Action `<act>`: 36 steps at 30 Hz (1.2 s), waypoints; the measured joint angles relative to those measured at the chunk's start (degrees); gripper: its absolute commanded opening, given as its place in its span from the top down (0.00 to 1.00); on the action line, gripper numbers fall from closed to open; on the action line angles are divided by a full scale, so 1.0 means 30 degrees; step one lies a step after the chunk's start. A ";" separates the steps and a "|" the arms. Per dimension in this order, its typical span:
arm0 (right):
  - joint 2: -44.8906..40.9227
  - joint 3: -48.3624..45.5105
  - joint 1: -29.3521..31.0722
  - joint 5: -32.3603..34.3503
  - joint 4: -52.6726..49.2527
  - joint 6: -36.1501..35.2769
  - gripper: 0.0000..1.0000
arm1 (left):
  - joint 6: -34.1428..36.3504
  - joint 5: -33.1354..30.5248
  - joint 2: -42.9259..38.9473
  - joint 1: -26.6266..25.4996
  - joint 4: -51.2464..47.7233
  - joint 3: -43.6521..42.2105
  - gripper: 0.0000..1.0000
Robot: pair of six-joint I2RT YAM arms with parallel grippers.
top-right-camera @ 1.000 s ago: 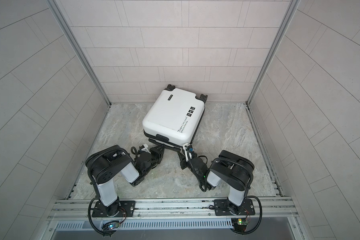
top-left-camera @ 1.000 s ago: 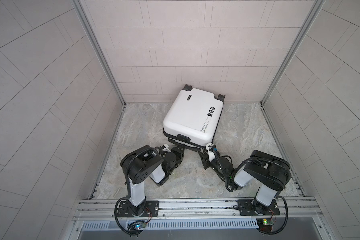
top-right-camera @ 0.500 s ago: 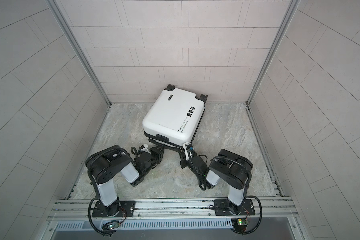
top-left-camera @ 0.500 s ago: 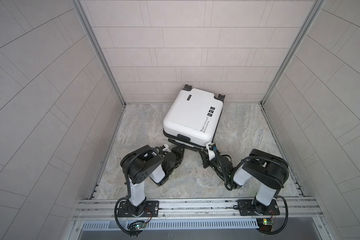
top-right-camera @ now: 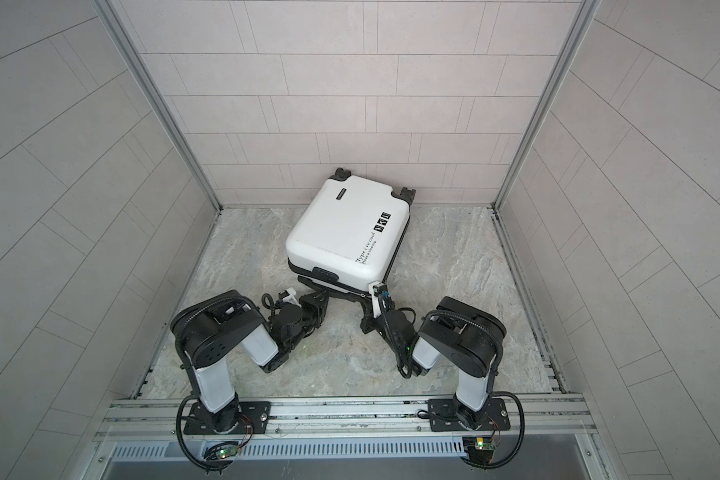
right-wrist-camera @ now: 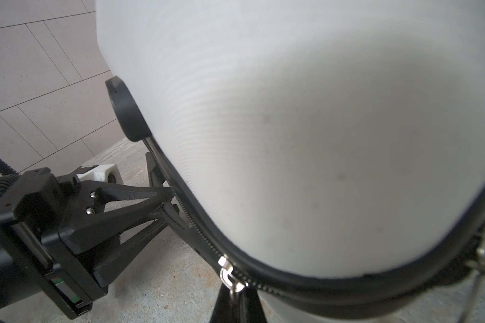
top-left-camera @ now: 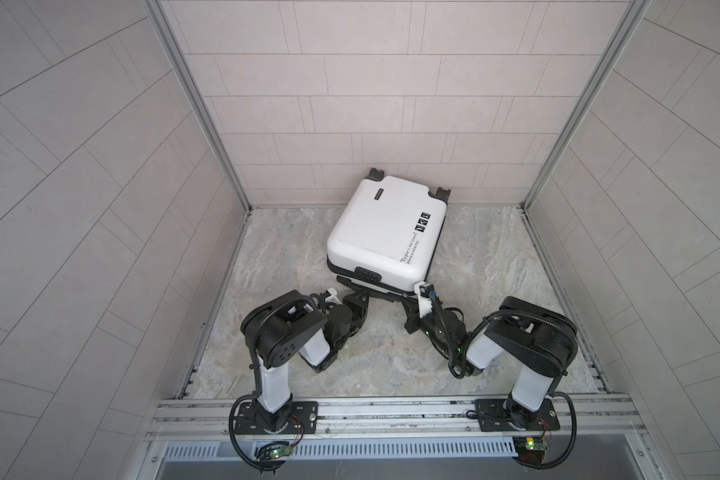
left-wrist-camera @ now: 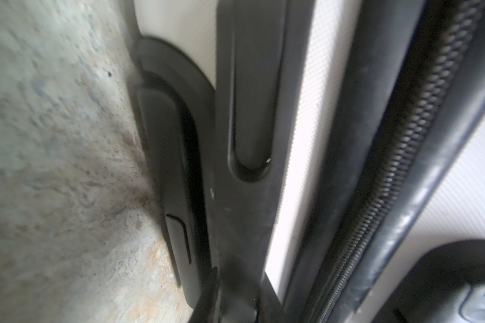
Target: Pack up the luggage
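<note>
reaching the near edge of the luggage [top-left-camera: 385, 232], both arms are folded low; the right gripper [right-wrist-camera: 237, 293] is pinched on the zipper pull [right-wrist-camera: 228, 272]; whether the left gripper [right-wrist-camera: 163, 212] is clamped cannot be told.

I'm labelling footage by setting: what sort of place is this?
Probably a robot test cell, not a home: tile-look walls on metal posts, two arms bolted to a rail, one suitcase on a stone-look floor.

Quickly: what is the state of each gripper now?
Left gripper: nearly closed around the black handle of the luggage; whether it grips cannot be told.
Right gripper: closed, apparently on the zipper pull.
</note>
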 measured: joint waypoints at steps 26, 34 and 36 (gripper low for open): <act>-0.1807 -0.2404 -0.1275 -0.0350 0.0372 0.0357 1.00 | -0.0758 0.0211 0.0007 -0.0153 0.0612 -0.0699 1.00; -0.4007 -0.2419 -0.2302 -0.1129 -0.2739 0.0284 1.00 | -0.0823 0.0189 0.0000 -0.0175 0.0816 -0.1005 1.00; -0.4597 -0.2397 -0.2652 -0.1180 -0.3592 0.0182 1.00 | -0.0823 0.0182 0.0000 -0.0182 0.0882 -0.1071 1.00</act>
